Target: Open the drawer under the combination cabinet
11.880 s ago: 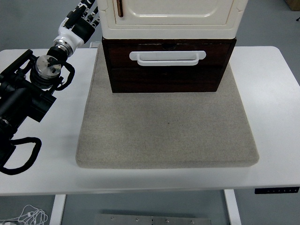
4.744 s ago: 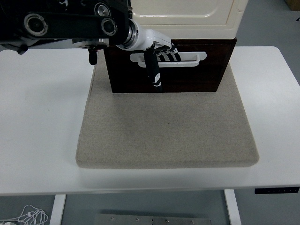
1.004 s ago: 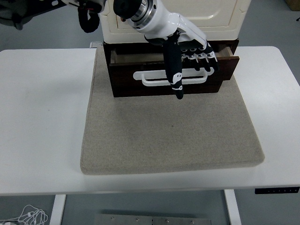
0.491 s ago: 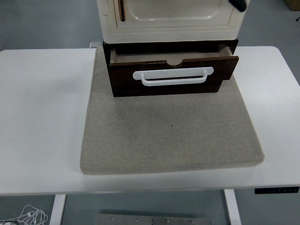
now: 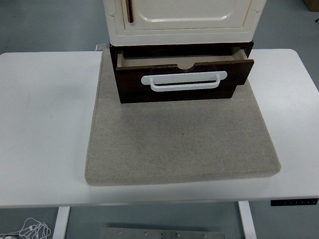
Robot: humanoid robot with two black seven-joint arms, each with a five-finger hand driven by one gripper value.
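Observation:
The cream combination cabinet [image 5: 182, 20] stands at the far middle of the table on a dark wooden base. Its brown drawer [image 5: 184, 75] is pulled out a short way toward me, slightly skewed with the right corner further out. A strip of the drawer's pale inside shows behind the front panel. A white handle [image 5: 183, 81] runs across the drawer front. Neither of my hands nor arms is in view.
A grey felt mat [image 5: 182, 134] lies under the cabinet and reaches toward the near edge. The white table [image 5: 45, 124] extends on both sides. A small brown door handle [image 5: 129, 11] sits on the cabinet's upper left.
My left hand, which gripped the white handle earlier, has let go and left the picture. The drawer stays pulled out where it was.

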